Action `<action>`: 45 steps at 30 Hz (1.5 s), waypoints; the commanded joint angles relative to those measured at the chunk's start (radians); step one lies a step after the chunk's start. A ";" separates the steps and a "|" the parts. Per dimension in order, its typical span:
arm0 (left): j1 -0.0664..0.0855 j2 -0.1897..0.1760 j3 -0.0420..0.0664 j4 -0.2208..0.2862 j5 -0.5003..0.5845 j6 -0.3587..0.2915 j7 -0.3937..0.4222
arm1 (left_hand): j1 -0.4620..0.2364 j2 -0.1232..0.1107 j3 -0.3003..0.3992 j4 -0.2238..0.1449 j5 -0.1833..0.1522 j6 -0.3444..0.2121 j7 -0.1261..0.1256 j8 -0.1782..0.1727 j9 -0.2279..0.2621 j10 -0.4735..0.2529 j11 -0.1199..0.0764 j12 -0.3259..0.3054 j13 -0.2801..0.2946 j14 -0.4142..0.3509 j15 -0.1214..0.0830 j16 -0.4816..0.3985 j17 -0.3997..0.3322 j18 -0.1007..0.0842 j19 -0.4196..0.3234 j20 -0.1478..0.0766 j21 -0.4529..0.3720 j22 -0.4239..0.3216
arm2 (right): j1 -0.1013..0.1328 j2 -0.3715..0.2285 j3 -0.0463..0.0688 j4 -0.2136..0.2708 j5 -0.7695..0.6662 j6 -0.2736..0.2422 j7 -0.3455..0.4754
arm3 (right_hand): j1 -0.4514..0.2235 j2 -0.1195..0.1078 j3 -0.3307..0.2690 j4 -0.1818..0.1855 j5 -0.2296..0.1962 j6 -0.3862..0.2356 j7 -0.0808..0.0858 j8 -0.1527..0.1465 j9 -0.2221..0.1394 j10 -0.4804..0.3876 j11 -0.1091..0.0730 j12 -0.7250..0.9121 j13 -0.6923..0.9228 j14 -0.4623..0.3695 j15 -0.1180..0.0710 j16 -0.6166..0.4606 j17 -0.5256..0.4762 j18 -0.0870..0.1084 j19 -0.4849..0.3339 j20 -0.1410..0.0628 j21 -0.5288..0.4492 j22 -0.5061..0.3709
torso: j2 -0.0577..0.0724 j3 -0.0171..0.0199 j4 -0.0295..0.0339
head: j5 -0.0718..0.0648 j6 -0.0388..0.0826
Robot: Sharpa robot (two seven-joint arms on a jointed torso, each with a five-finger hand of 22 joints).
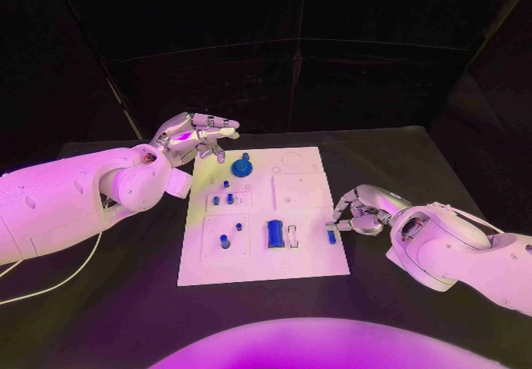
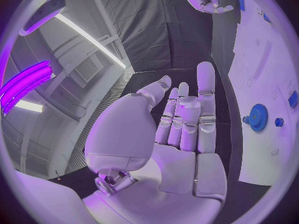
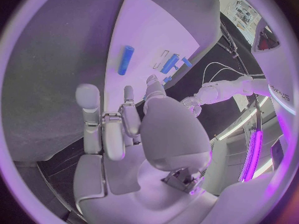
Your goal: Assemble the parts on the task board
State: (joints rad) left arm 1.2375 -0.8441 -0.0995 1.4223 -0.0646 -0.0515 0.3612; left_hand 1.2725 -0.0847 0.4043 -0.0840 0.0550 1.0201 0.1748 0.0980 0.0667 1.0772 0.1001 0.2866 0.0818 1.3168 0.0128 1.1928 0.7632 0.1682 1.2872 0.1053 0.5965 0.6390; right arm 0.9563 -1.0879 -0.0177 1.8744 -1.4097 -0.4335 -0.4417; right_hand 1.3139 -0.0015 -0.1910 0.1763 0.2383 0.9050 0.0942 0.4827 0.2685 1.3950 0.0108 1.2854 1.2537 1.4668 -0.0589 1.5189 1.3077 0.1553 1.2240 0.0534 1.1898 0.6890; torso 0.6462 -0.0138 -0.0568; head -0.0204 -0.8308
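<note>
The white task board [image 1: 299, 257] lies in the middle of the table. On it are a blue gear [image 1: 244, 165] near the far edge, a blue block [image 1: 274, 233] and several small blue pegs [image 1: 230, 198]. A blue cylinder [image 1: 331, 237] lies near the board's right edge. My right hand [image 1: 358, 212] hovers just beyond it with fingers apart, holding nothing; the cylinder [image 3: 126, 59] lies past its fingertips. My left hand [image 1: 197, 137] is raised over the board's far left corner, fingers spread and empty. The gear [image 2: 257, 117] shows beside that hand [image 2: 181, 129].
The black table [image 1: 111, 307] surrounds the board. A white cable [image 1: 67, 280] runs along the table at the left. A dark curtain closes the back.
</note>
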 commanded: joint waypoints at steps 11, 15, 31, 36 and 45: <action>0.000 0.000 -0.001 0.002 -0.002 0.014 0.006 | -0.005 0.003 -0.005 -0.001 -0.003 -0.008 0.000 -0.001 0.001 -0.008 0.002 0.004 0.001 -0.008 0.001 0.005 -0.001 0.013 -0.001 0.004 -0.004 -0.001 | -0.001 0.031 0.000 -0.041 -0.095 0.095 -0.079 | -0.009 0.001 -0.009 0.003 0.009 0.016 -0.004 -0.003 0.000 -0.001 0.001 0.001 0.006 0.075 0.004 -0.006 0.121 -0.008 -0.004 0.001 -0.004 -0.001 | 0.001 0.0008 0.0019 | -0.007 -0.004; 0.000 -0.001 -0.002 0.003 -0.002 0.014 0.006 | -0.005 0.003 -0.005 -0.001 -0.003 -0.008 0.000 -0.001 0.001 -0.008 0.002 0.004 0.001 -0.008 0.001 0.005 -0.001 0.013 -0.001 0.004 -0.004 -0.001 | -0.002 0.042 0.000 -0.048 -0.095 0.111 -0.086 | -0.009 0.005 -0.011 0.006 0.014 0.025 -0.006 -0.001 0.001 0.000 -0.001 0.003 0.008 0.076 0.002 -0.006 0.122 -0.008 -0.003 0.000 -0.003 0.000 | 0.001 0.0002 0.0032 | -0.006 -0.005; 0.000 -0.004 -0.002 0.003 -0.002 0.015 0.005 | -0.004 0.004 -0.007 -0.001 -0.003 -0.009 0.000 0.001 0.001 -0.010 0.002 0.006 0.002 -0.010 0.002 0.005 -0.004 0.013 -0.001 0.005 -0.005 -0.002 | -0.006 0.064 -0.001 -0.057 -0.097 0.189 -0.106 | 0.021 0.017 -0.013 -0.001 0.050 0.069 -0.024 0.012 0.014 0.008 -0.016 0.008 0.016 0.077 -0.010 -0.003 0.129 -0.010 0.004 -0.010 0.002 0.013 | 0.001 0.0000 0.0024 | -0.007 -0.010; 0.000 -0.005 -0.002 0.003 -0.002 0.016 0.005 | -0.004 0.004 -0.007 -0.001 -0.003 -0.009 0.000 0.001 0.001 -0.010 0.002 0.006 0.002 -0.010 0.002 0.005 -0.004 0.013 -0.001 0.005 -0.005 -0.002 | -0.006 0.069 -0.001 -0.061 -0.109 0.203 -0.109 | 0.024 0.016 -0.013 -0.002 0.050 0.070 -0.025 0.013 0.016 0.008 -0.017 0.007 0.016 0.077 -0.011 -0.004 0.129 -0.010 0.004 -0.010 0.001 0.012 | 0.001 0.0005 0.0033 | -0.007 -0.010; 0.000 -0.007 -0.002 0.004 -0.002 0.016 0.005 | -0.004 0.004 -0.007 -0.001 -0.003 -0.009 0.000 0.001 0.001 -0.010 0.002 0.006 0.002 -0.010 0.002 0.005 -0.004 0.013 -0.001 0.005 -0.005 -0.002 | -0.014 0.094 -0.001 -0.070 -0.140 0.213 -0.111 | 0.060 0.025 -0.006 -0.023 0.021 0.069 -0.027 0.009 0.023 0.007 -0.020 0.004 0.016 0.077 -0.015 -0.004 0.128 -0.010 0.003 -0.015 -0.002 0.009 | 0.001 0.0000 0.0031 | -0.008 -0.010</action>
State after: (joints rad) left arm 1.2363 -0.8502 -0.1019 1.4245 -0.0649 -0.0482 0.3611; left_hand 1.2725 -0.0847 0.4043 -0.0840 0.0550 1.0201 0.1748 0.0980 0.0668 1.0736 0.1037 0.2866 0.0825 1.3133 0.0163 1.1928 0.7603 0.1682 1.2872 0.1054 0.5965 0.6381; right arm 0.9477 -0.9961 -0.0153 1.8056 -1.5232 -0.2512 -0.5464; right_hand 1.3550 0.0155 -0.1994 0.1619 0.2737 0.9705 0.0697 0.4990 0.2919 1.4004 -0.0019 1.2921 1.2720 1.4668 -0.0663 1.5189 1.3074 0.1553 1.2244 0.0458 1.1898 0.6994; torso 0.6471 -0.0137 -0.0539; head -0.0280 -0.8409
